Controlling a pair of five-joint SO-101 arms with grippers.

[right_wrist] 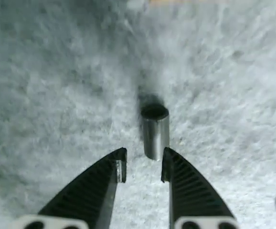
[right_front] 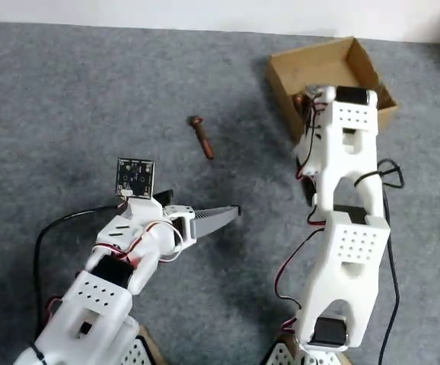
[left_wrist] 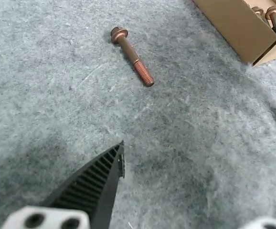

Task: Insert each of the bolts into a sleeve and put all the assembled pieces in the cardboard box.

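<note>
Bolt (left_wrist: 131, 56), coppery with flanged head and threaded tip, lies loose; left hand (left_wrist: 202, 136), right hand (right_wrist: 143, 164) both released.

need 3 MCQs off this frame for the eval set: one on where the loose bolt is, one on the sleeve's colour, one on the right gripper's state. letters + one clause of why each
1. Where does the loose bolt lie?
A. On the grey mat, outside the cardboard box
B. Inside the box
C. Under the box

2. What colour is the sleeve?
A. Copper
B. Silver metal
C. Black

3. What state is the right gripper in?
A. Shut on a bolt
B. Shut on nothing
C. Open, the sleeve's near end at the gap between its fingertips

Key:
1 A: the high view shows the bolt alone on the mat, well clear of the box.
2 B: the right wrist view shows a shiny silver tube.
3 C: the jaws stand apart, with no pad pressed on the sleeve.
</note>
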